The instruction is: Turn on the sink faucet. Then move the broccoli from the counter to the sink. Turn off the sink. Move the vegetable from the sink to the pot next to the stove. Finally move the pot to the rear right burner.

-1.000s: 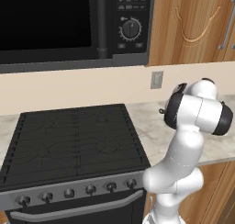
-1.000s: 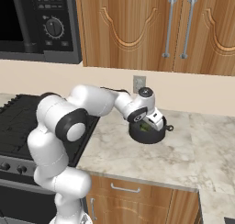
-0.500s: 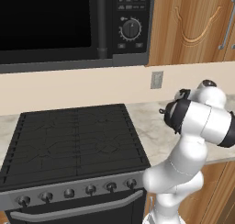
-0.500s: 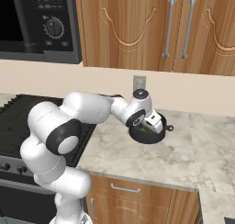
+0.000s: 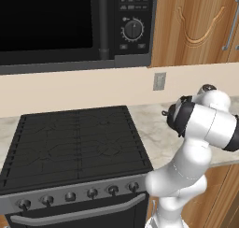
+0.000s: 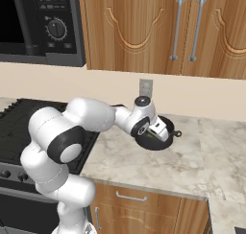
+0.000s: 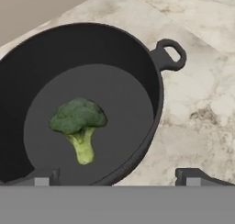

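No legible text is to be found. Small pale markings are seen on the buttons of the microwave point(image 5: 74, 26) control panel, but they are too blurred to be read.

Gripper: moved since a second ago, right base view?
Yes. The gripper has shifted slightly left and down in the view, staying over the pot; jaws open, broccoli lying in the pot.

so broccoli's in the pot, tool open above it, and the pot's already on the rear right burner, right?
Not the last part. The right base view shows the pot on the counter beside the stove. The broccoli does lie in it, with the tool open above.
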